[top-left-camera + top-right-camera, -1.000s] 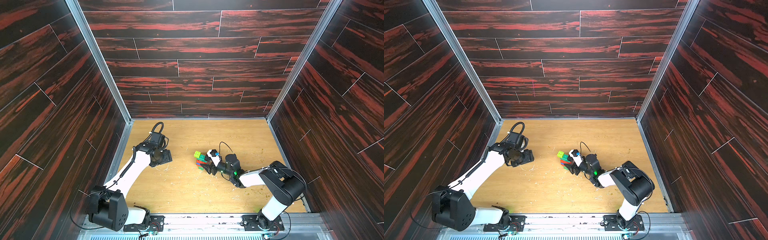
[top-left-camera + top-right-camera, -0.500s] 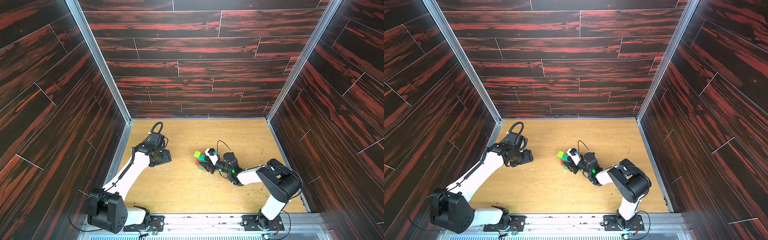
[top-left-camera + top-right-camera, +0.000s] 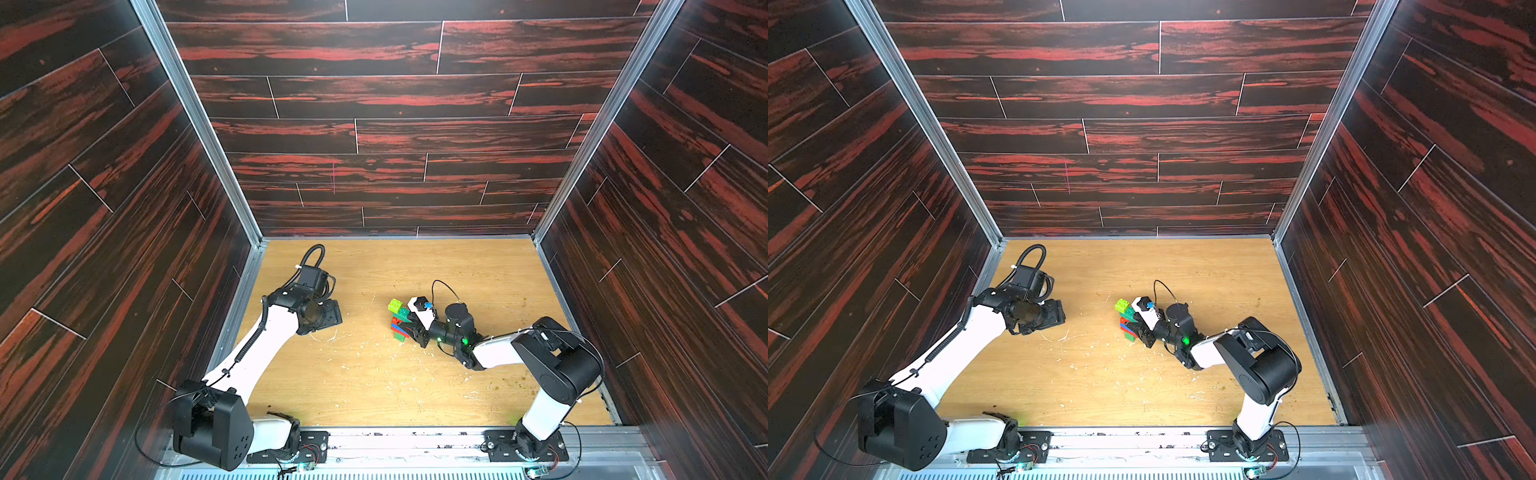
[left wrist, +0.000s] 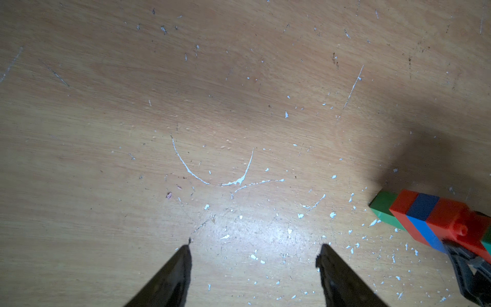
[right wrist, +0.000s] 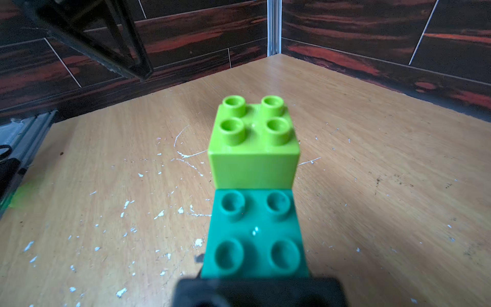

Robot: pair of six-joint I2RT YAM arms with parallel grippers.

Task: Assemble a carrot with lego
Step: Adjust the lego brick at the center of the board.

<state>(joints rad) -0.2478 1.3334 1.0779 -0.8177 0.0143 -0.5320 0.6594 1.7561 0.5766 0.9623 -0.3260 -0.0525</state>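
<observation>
1. Here, the carrot (image 3: 397, 326) is standing near the middle of the table (image 3: 374, 386), green tip (image 4: 382, 208) down, the lime brick (image 5: 252, 148) sitting atop the teal bar (image 5: 255, 234).
2. The right gripper (image 3: 410, 328) is clamping the carrot's red body (image 4: 449, 212) from the side, its arm reaching low.
3. The left gripper (image 4: 253, 245) is hovering with jaws spread, gripping nothing, apart from the carrot.
4. The wooden table is showing white flecks (image 4: 225, 236); dark red-streaked walls (image 3: 374, 124) are enclosing it.
</observation>
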